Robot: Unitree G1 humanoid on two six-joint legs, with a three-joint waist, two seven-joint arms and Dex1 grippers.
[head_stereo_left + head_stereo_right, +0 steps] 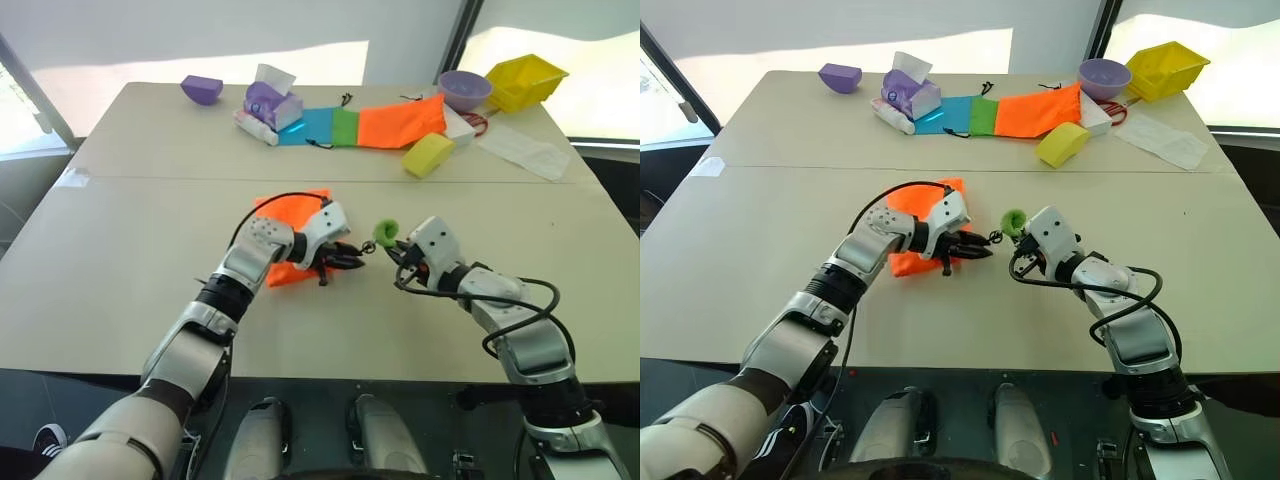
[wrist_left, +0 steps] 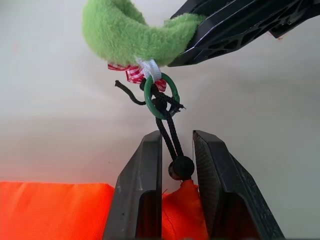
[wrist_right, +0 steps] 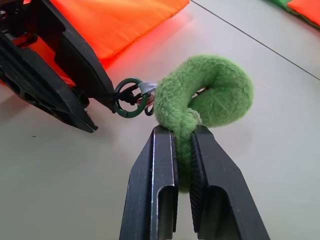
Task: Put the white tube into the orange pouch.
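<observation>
Right pincer (image 3: 182, 137) clenched on green fuzzy ring (image 3: 210, 95), left pincer (image 2: 177, 145) pinching pouch cord (image 2: 172, 142)

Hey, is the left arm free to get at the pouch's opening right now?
Probably not yet: the left gripper is shut on the dark cord at the orange pouch, while the right gripper grips the green ring.

The orange pouch (image 2: 55, 210) is woven cloth with a fine, matt weave that frays slightly at its gathered mouth. Its cord (image 2: 170, 135) is black braided string, running to a small, smooth dark-green ring (image 2: 161, 96). The lime-green loop (image 3: 210, 95) is fuzzy, fleece-like fabric, soft and matt. Both the left pincer (image 2: 177, 150) and the right pincer (image 3: 182, 145) have fingers of hard black plastic with a dull sheen. The bench (image 1: 120, 280) is a smooth, pale, matt surface.
</observation>
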